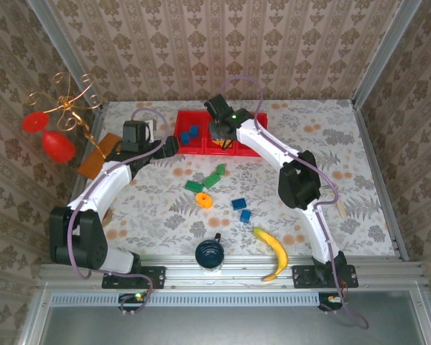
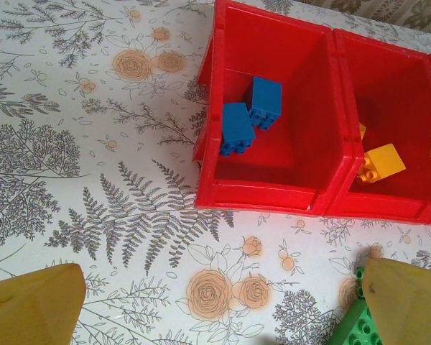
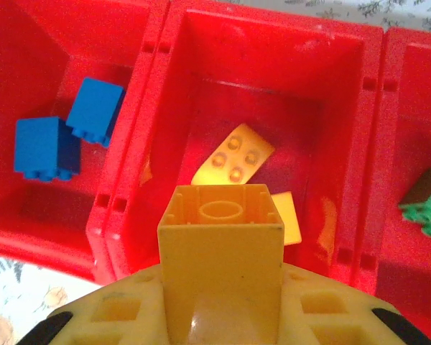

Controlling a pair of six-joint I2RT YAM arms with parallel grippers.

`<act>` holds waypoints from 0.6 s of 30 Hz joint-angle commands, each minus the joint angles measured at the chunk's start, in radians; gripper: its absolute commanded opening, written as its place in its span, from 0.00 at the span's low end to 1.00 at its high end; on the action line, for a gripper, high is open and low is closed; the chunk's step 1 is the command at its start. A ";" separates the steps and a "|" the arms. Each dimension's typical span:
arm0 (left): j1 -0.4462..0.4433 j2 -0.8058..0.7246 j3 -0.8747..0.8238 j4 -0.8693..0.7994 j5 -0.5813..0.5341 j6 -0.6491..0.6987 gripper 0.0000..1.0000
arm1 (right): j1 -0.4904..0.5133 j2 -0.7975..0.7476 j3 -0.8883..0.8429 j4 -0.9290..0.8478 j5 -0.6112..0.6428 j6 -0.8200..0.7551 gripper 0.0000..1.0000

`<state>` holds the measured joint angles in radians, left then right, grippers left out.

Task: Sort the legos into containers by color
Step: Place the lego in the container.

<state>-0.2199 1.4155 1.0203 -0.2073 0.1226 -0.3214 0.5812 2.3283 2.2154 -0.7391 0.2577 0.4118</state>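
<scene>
The red tray (image 1: 194,150) lies at the back of the table. My right gripper (image 1: 220,132) hovers over its middle compartment (image 3: 273,23), shut on a yellow lego (image 3: 221,241) held open side up. Below it lie two yellow legos (image 3: 233,162). Two blue legos (image 2: 237,128) sit in the left compartment and a green lego (image 3: 425,207) in the right one. My left gripper (image 2: 223,316) stands open just in front of the tray's left end, with nothing between its fingers (image 2: 36,302); a green lego (image 2: 353,327) lies beside the right finger. Loose green (image 1: 214,180) and blue legos (image 1: 241,209) and a rounded orange object dot the table's middle.
A yellow banana (image 1: 273,253) and a dark blue cup (image 1: 210,253) sit near the front edge. An orange-brown board (image 1: 97,158) and a gold wire stand with red ornaments (image 1: 57,122) occupy the far left. Patterned walls enclose the table.
</scene>
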 commanded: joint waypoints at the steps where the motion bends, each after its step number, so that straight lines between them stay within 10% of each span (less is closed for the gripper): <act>1: 0.010 -0.038 -0.009 0.014 -0.005 -0.025 1.00 | -0.010 0.039 0.063 0.005 0.038 -0.039 0.14; 9: 0.009 -0.049 -0.011 0.007 -0.008 -0.026 1.00 | -0.026 0.115 0.205 -0.035 0.030 -0.071 0.55; 18: 0.008 -0.066 -0.028 0.002 0.000 -0.026 1.00 | -0.026 0.035 0.184 -0.065 0.031 -0.067 0.68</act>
<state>-0.2199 1.3804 1.0042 -0.2077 0.1226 -0.3222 0.5598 2.4302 2.4062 -0.7601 0.2634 0.3431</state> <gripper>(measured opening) 0.999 0.672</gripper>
